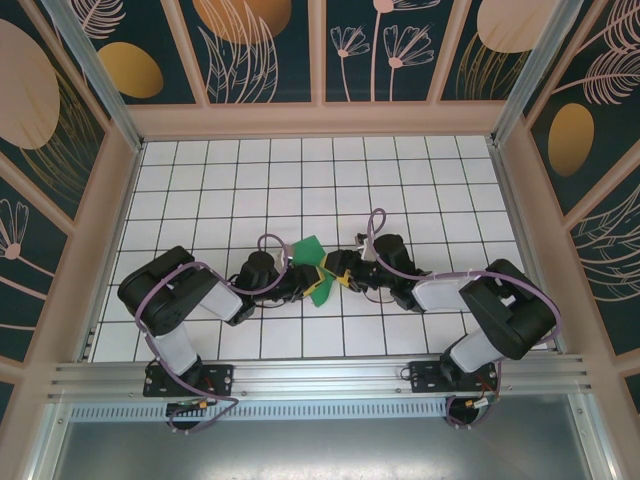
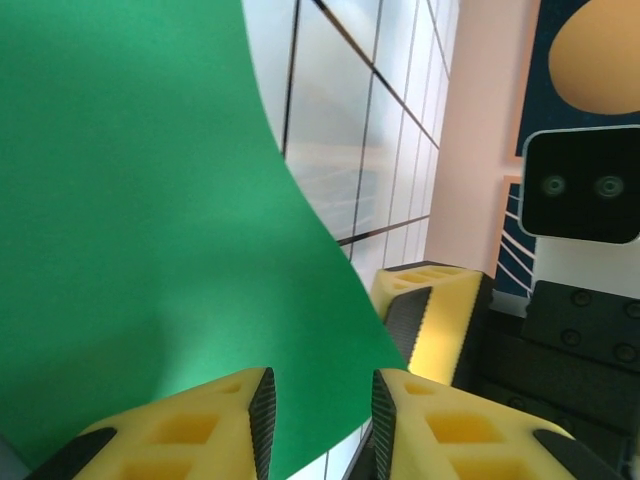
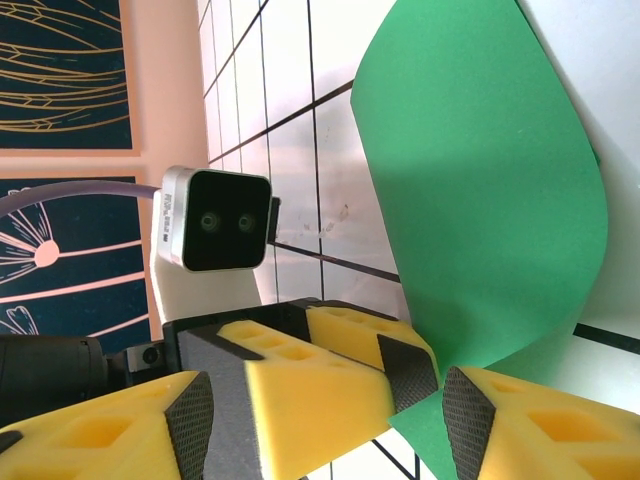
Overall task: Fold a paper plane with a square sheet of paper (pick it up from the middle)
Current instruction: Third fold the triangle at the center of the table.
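At the middle of the white tiled table (image 1: 300,170), just ahead of the two bases, both arms reach inward and meet tip to tip at the square sheet of paper (image 1: 320,290). The green sheet is lifted off the surface and bowed into a curve, with one part showing on the far side of the fingers and one on the near side. From the left wrist, the left gripper (image 2: 322,395) has its yellow fingers a narrow way apart. The sheet's lower edge runs down into that gap, and daylight shows beside it, so the pads are not pressed together on the thin paper. A yellow finger of the other arm stands just beyond, touching or almost touching the sheet's edge. From the right wrist, the right gripper (image 3: 328,400) has its jaws set wide, with one of the left arm's fingers sitting between them. The green paper passes down between that finger and the right-hand pad. Whether this pad presses the paper cannot be told. No crease can be made out in the sheet, only a smooth bend.
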`<state>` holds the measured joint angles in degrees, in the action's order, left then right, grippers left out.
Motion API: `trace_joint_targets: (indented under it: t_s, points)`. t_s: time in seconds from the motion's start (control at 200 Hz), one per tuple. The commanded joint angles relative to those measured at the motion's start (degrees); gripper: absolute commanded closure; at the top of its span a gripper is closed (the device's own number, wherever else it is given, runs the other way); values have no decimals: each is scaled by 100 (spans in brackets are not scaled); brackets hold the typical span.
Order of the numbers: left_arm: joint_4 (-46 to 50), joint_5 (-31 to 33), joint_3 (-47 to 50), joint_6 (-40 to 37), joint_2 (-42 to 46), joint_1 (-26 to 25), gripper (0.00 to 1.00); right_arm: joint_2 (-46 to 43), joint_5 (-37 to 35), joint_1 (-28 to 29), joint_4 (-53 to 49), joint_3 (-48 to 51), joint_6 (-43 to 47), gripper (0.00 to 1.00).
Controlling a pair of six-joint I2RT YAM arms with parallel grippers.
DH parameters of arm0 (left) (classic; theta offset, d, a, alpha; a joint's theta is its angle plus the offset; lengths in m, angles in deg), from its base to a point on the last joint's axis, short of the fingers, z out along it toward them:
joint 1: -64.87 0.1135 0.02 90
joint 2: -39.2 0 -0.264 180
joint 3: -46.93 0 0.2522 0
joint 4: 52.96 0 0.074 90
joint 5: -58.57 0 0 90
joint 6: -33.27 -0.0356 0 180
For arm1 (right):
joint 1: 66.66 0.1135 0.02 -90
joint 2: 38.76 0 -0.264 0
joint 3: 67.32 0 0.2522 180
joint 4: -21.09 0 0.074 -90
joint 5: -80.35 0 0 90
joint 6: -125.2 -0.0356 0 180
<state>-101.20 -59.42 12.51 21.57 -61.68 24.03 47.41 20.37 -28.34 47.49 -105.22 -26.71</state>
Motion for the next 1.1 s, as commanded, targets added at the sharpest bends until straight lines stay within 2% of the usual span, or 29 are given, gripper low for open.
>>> trace_joint_targets:
  t_s: [0.0, 0.661, 0.941, 1.096]
  points:
    - [-621, -117, 23, 95, -58, -12, 64, 66, 45, -31, 203, -98, -23, 34]
    - [-761, -269, -127, 170, -341, -12, 60, 165, 129, -27, 252, -174, -43, 33]
    - [-750, -267, -205, 190, -485, -14, 68, 166, 153, -28, 261, -187, -43, 33]
    - [-820, -288, -270, 217, -542, -19, 68, 196, 180, -28, 238, -209, -37, 33]
